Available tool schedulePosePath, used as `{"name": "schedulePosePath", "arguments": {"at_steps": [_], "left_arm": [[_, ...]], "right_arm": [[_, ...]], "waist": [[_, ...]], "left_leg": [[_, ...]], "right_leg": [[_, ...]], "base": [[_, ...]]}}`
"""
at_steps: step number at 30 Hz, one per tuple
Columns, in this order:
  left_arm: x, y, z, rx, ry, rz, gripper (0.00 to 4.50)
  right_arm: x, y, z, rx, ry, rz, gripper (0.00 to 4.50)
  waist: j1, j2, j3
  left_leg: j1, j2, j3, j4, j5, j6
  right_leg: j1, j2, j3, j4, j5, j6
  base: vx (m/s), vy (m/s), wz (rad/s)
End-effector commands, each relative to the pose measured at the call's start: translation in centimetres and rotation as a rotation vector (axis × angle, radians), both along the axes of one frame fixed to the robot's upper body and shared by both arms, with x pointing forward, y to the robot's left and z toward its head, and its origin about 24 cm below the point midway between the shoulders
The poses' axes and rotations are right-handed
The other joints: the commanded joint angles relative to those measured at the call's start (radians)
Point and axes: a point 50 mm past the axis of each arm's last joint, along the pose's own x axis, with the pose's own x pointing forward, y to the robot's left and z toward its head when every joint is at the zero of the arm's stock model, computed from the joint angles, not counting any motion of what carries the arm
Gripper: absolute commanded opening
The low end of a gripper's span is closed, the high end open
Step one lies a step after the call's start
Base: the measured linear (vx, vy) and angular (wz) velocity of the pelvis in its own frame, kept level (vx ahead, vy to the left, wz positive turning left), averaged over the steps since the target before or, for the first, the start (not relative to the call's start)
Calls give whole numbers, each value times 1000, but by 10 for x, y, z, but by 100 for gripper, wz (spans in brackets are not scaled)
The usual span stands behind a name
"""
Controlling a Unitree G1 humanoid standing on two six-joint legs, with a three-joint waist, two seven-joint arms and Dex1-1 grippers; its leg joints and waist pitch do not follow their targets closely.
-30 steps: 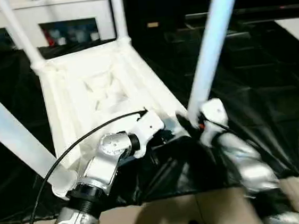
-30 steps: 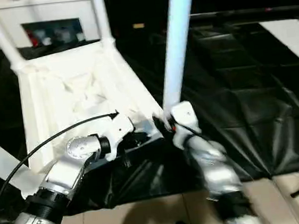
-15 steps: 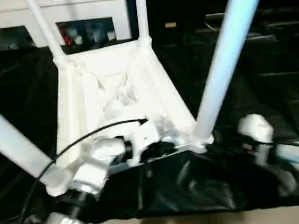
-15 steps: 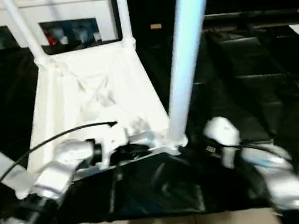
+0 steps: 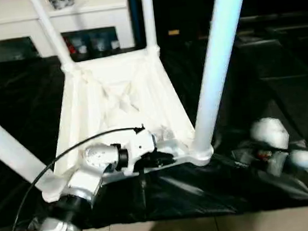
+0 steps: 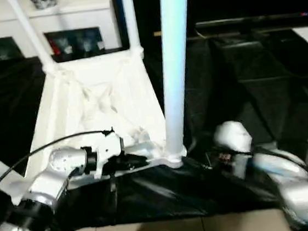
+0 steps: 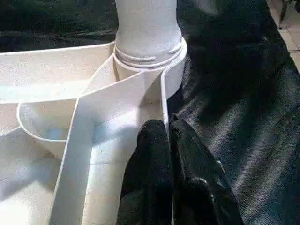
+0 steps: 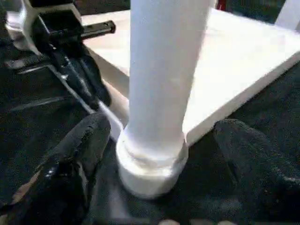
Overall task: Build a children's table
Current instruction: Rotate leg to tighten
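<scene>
Room: dark workspace, black sheet [image 5: 263,109] spread over the floor, pale tiles at the near edge, white cabinet [image 5: 18,30] at the back.
Head views, table: tabletop [image 5: 122,105] lay upside down on the sheet, ribbed underside up, four legs standing in the corner sockets; near right leg [image 5: 217,59] rose from its socket [image 5: 202,153] at the near corner.
Head views, left gripper [image 5: 157,158]: sat on the tabletop's near edge, just beside that socket.
Head views, right gripper [image 6: 202,155]: low on the sheet to the right of the socket, near it, apart from the leg.
Left wrist view: fingers [image 7: 150,154] pinched together on the thin rim wall [image 7: 164,101] of the tabletop; leg's threaded end [image 7: 147,54] seated in the socket just ahead, a few thread rings showing above the collar.
Right wrist view: jaws wide, one finger [image 8: 82,145] on each side of the leg's base [image 8: 152,159], neither touching it.
Risk 1: exposed thread rings suggest the leg may not be fully screwed in; it could wobble or lean.
Risk 2: the pinch on the thin rim looks slight; a twist of the leg could slip it and let the tabletop slide on the slick sheet.
Risk 3: closing off-centre could push the leg sideways.
</scene>
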Motion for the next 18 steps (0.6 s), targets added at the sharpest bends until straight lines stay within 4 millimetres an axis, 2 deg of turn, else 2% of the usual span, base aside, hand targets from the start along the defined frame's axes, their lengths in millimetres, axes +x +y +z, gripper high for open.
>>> {"name": "schedulePosePath", "arguments": {"at_steps": [1, 3, 5, 6, 9, 10, 11, 14, 15, 18], "left_arm": [[-9, 3, -18, 87, 69, -41, 0], [-10, 4, -20, 90, 74, -45, 0], [-11, 4, -21, 92, 77, -46, 0], [-11, 4, -21, 93, 78, -47, 0], [-11, 4, -22, 96, 80, -47, 0], [-11, 5, -22, 97, 80, -48, 0], [-11, 5, -23, 98, 81, -48, 0], [-11, 7, -24, 108, 86, -53, 0], [-12, 7, -24, 111, 87, -56, 0], [-12, 9, -24, 120, 90, -66, 0]], "right_arm": [[4, 9, -6, -49, -10, 27, 405], [9, 14, -10, -54, 2, 33, 405], [16, 20, -13, -55, 17, 46, 405], [18, 21, -14, -58, 20, 47, 405], [24, 23, -14, -67, 24, 49, 379], [26, 24, -15, -70, 23, 53, 371], [28, 25, -15, -72, 22, 56, 368], [31, 26, -14, -66, 38, 88, 343], [31, 25, -14, -67, 44, 98, 335], [32, 24, -15, -70, 56, 123, 313]], "waist": [[1, -17, -57], [4, -12, -60], [3, -23, -62], [7, -17, -63], [7, -21, -65], [7, -27, -66], [7, -23, -65], [7, -25, -64], [6, -30, -64], [6, -28, -65]], "left_leg": [[-2, 1, 9, -59, -259, 44], [3, 3, 10, -57, -258, 45], [0, 2, 10, -56, -249, 50], [0, 3, 10, -55, -232, 56], [-4, 2, 10, -52, -194, 69], [-3, 2, 11, -51, -193, 73], [-4, 2, 10, -52, -194, 74], [-3, 1, 11, -51, -213, 69], [-3, 2, 11, -52, -213, 67], [-3, 3, 11, -53, -225, 63]], "right_leg": [[42, -24, 14, -68, -272, -212], [41, -24, 18, -68, -257, -220], [43, -21, 17, -62, -221, -234], [45, -22, 18, -58, -194, -240], [50, -22, 17, -52, -146, -251], [49, -23, 17, -52, -145, -251], [50, -23, 17, -52, -153, -250], [49, -23, 17, -54, -190, -242], [49, -23, 17, -55, -190, -239], [49, -22, 16, -55, -196, -238]], "base": [[0, 0, 0], [0, 0, 0], [0, 0, 0], [0, 0, 0], [0, 0, 0], [0, 0, 0], [0, 0, 0], [0, 0, 0], [0, 0, 0], [0, 0, 0]]}}
